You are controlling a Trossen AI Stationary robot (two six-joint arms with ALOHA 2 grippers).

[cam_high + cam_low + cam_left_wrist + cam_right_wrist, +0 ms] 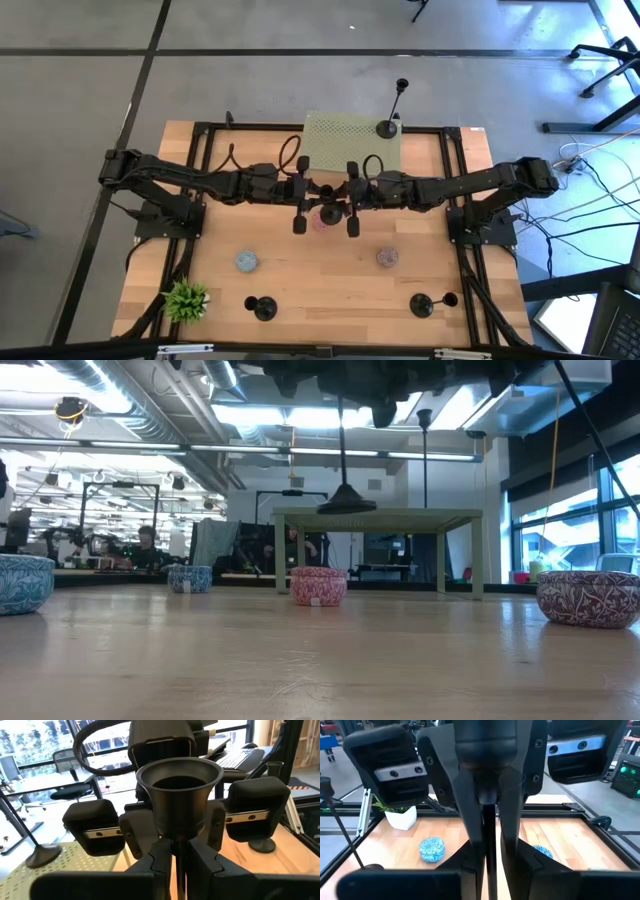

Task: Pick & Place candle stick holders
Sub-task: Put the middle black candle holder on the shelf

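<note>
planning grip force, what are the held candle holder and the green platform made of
Candle stick holder: looks like matte black metal, smooth with a soft sheen on the cup rim; painted plastic is possible. Green platform: seemingly perforated sheet metal, painted pale green, with a regular dot pattern.

The wooden table (320, 285) bears 2 candle stick holders (263, 308) (near edge).

Left claw (179, 857) was pinched tight on the thin stem of a candle stick holder (179, 795), cup filling the shot. Right claw (170, 827) sat right behind it, over the wooden worktop (240, 870).
</note>
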